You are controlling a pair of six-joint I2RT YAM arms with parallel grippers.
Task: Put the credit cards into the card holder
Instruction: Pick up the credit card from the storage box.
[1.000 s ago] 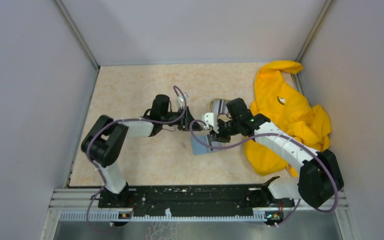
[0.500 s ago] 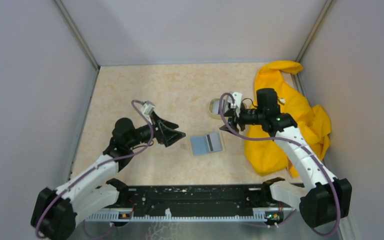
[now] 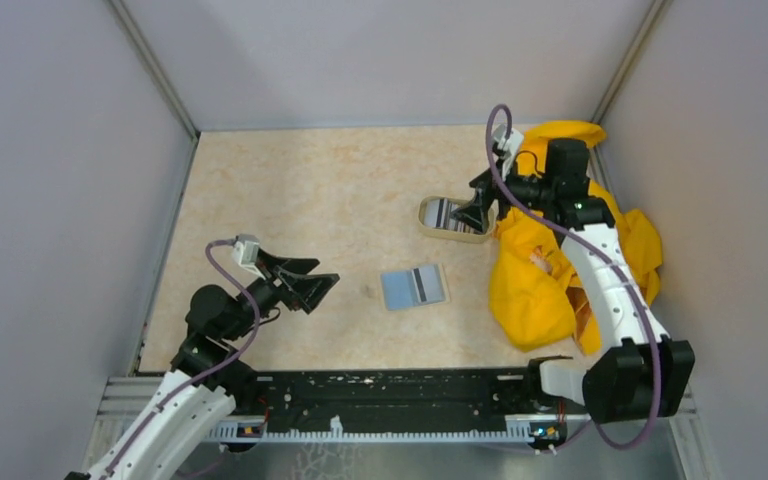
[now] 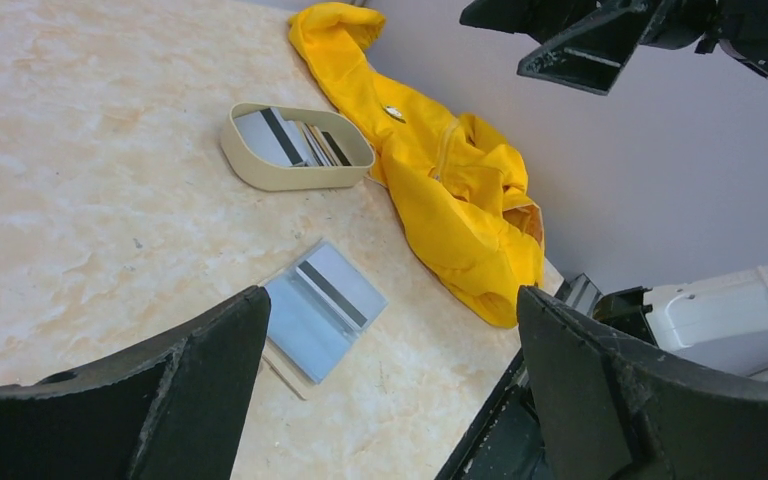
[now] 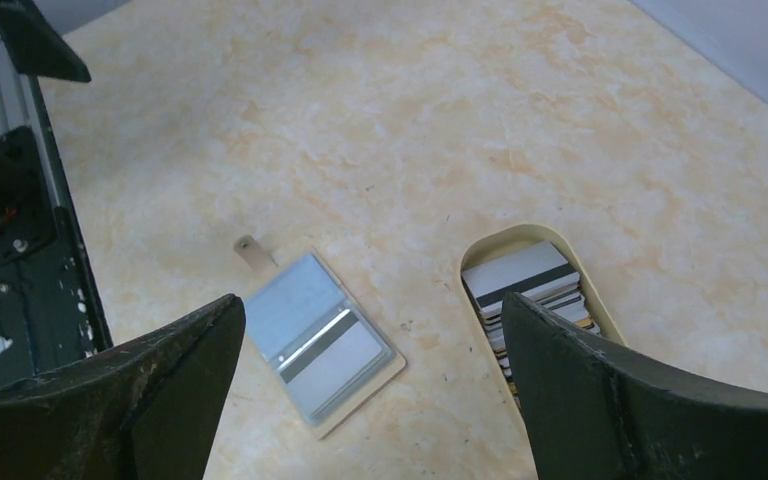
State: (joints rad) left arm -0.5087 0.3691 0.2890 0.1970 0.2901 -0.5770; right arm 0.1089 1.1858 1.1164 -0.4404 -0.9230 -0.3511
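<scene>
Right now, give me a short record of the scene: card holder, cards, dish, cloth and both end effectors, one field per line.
card holder: lying open, one striped card on one half
credit cards: stacked in the oval dish
yellow cloth: heaped beside the dish
left end effector: open, empty, apart from the holder
right end effector: open, empty, raised by the dish

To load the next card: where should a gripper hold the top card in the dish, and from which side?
Probably its two long edges, from straight above. The top card lies nearly flat on the pile, and the dish rim blocks any sideways approach.
</scene>
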